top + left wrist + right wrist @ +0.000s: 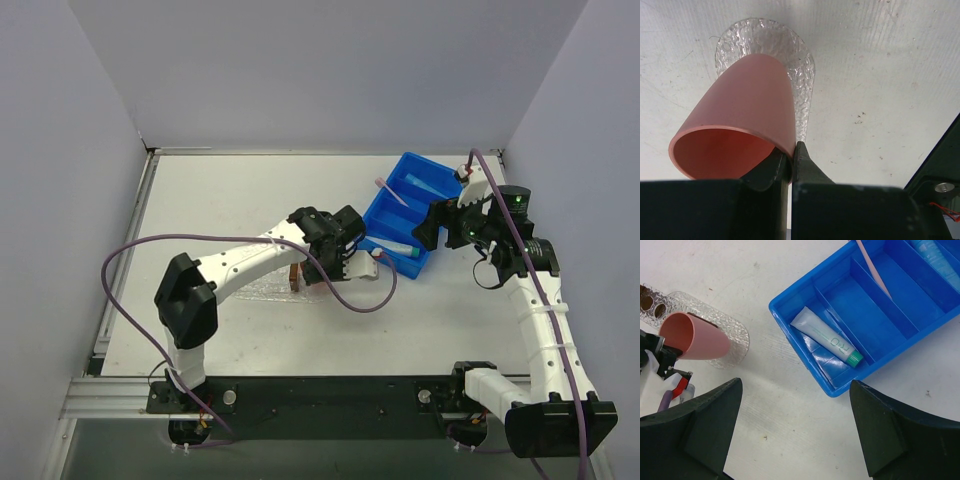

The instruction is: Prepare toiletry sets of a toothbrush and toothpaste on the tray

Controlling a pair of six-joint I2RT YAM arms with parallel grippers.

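Note:
My left gripper (791, 155) is shut on the rim of a pink cup (740, 110), one finger inside and one outside. The cup is tilted, with its base over the clear bumpy tray (760, 35). From above, the cup (295, 278) and left gripper (305, 272) are at the tray's (262, 290) right end. A whitish-grey toothpaste tube with a teal cap (825, 337) lies in the blue bin (790, 332). The pink toothbrush (872, 267) and a light blue tube (935, 257) lie in other compartments. My right gripper (796, 385) is open and empty above the bare table beside the bin's near corner.
The blue divided bin (405, 215) sits at the back right, close to my right gripper (432, 232). Grey walls enclose the table on three sides. My left arm's purple cable loops over the table in front of the tray.

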